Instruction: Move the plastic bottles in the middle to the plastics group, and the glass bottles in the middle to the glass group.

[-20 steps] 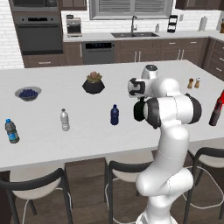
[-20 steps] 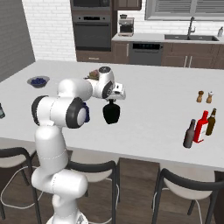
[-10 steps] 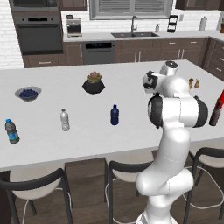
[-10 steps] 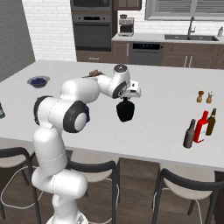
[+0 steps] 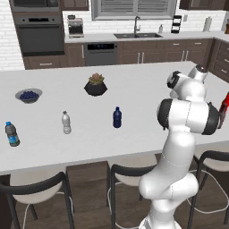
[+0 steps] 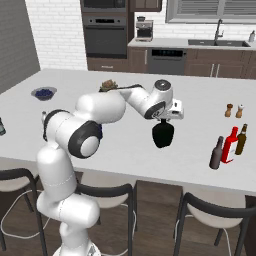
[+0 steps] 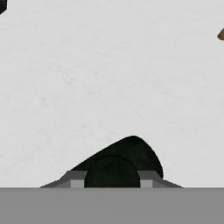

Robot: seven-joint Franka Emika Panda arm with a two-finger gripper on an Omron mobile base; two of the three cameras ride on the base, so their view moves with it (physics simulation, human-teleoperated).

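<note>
My gripper is shut on the thin neck of the squat black bottle, which hangs under it over the white counter. In the hand view the black bottle sits between my fingertips. To its right stands the glass group: a tall red bottle with a dark brown bottle in front of it and another behind. The navy-blue plastic bottle stands mid-counter. Further left are the clear water bottle and the blue-label bottle.
Two tiny shakers stand behind the glass group. A potted plant and a bowl of blueberries sit toward the counter's far side. Dark stools line the near edge.
The arm has swung to the right, carrying the black bottle across the counter toward the red bottle. The other bottles have not moved.
</note>
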